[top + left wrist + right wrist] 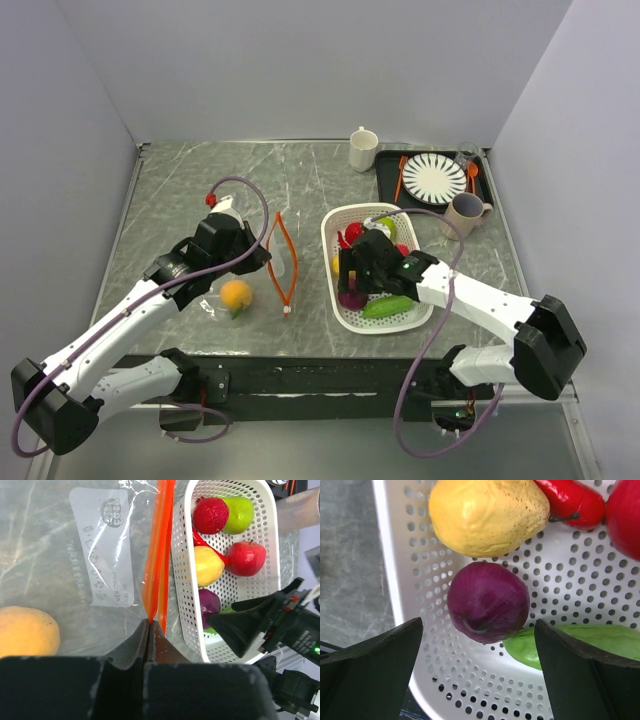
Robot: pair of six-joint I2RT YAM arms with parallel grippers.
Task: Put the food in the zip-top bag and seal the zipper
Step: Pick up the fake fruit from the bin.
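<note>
One orange ball (25, 630) appears to be sitting inside the zip-top bag (100, 555), which is lying just left of the white basket (182, 595). The left end effector (150, 625) is clamping the zipper (159, 555). Over the basket, the right end effector (476, 630) is hovering with fingers spread around the purple ball (487, 600). The other food (209, 565) is waiting there, and sealing is yet to come.

Grey marbled table (180, 180) between plain pale walls (300, 70)

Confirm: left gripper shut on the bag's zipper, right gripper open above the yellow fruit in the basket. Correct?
Wrong fruit. The right wrist view shows the right gripper open above the purple ball, not the yellow one, in the white basket. The left gripper is shut on the zipper.
</note>
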